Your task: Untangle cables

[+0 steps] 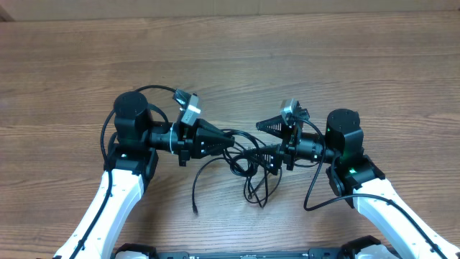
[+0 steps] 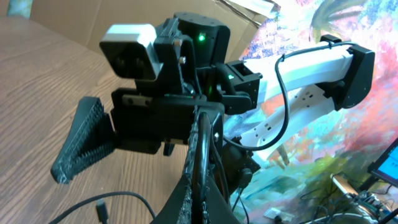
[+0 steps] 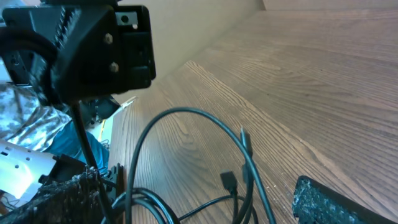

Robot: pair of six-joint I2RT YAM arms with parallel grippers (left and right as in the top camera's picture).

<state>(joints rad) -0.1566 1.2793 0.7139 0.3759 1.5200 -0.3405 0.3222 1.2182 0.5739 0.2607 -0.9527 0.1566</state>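
The cables (image 1: 246, 164) lie bunched at the middle of the counter (image 1: 359, 57), strands trailing toward 6 o'clock. The left end effector (image 1: 228, 142) pinches one strand. The right end effector (image 1: 269, 144) stands spread beside the clump. It would do best to take a separate loop and draw it slowly toward 3 o'clock.

Table (image 1: 230, 65) matt wood-grain; cables (image 3: 183, 111) smooth, glossy black; jaws rough matt plastic.

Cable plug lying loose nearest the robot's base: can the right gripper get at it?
Probably yes: the right gripper is open, and the plug lies uncovered, clear of the cables the left gripper holds.
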